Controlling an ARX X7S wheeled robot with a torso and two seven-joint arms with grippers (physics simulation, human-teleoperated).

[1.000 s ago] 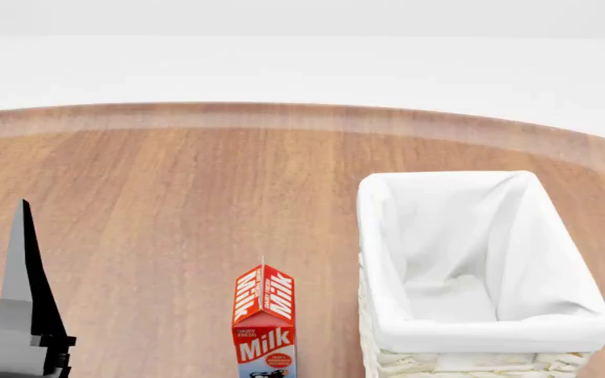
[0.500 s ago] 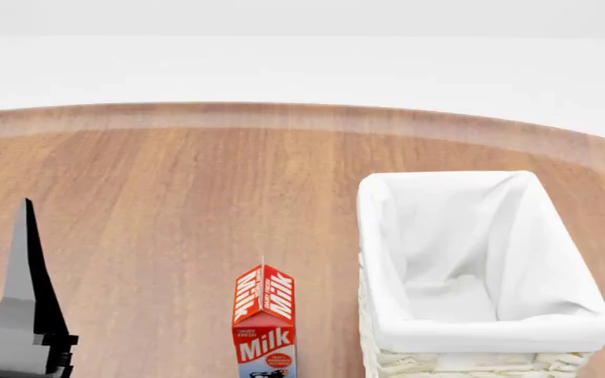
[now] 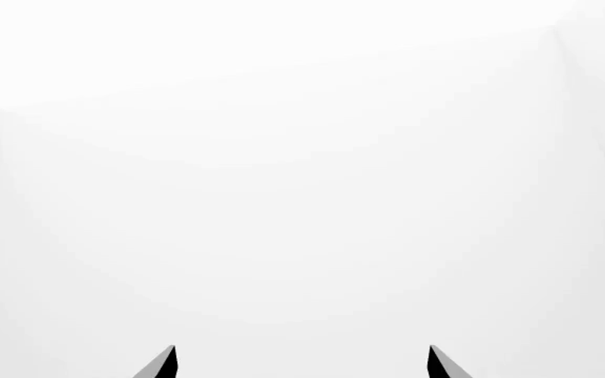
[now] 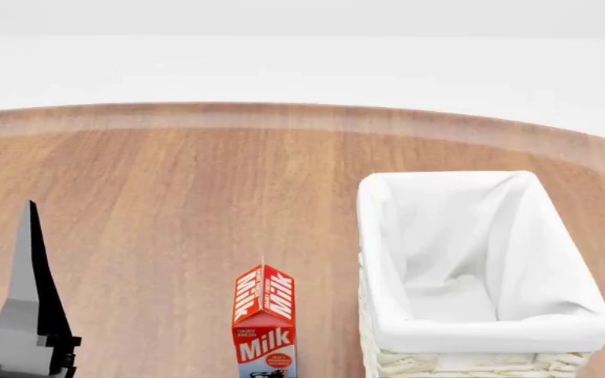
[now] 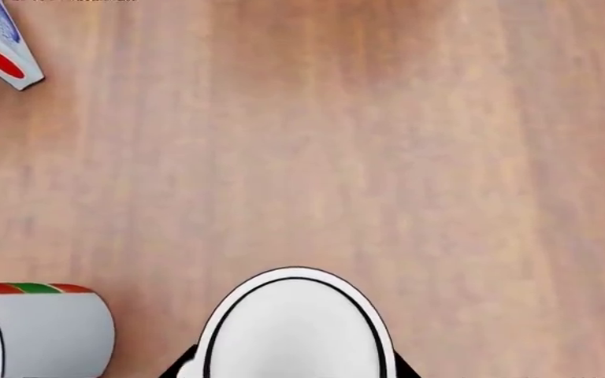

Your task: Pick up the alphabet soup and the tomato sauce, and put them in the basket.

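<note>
White cloth lines the basket [image 4: 481, 260], and no can is seen inside it. Beside the red-and-green tomato sauce [image 5: 31, 331], a silver-topped can [image 5: 295, 327], presumably the alphabet soup, is clamped by the right gripper [image 5: 295, 364]. The left gripper [image 3: 300, 364] is spread, empty. Both deliveries remain.

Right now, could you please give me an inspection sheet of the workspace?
Surface: wooden table, round far edge.
Job's things: basket empty, white lining; tomato sauce next to the right gripper; silvery-topped can, label hidden, between that gripper's fingers.
Clutter: milk carton, upright, left of the basket, not touching.
Grippers: left gripper open, empty; right straddles the can, grip cannot be judged.
Cables: nothing seen.
Surroundings: plain white beyond the table.
</note>
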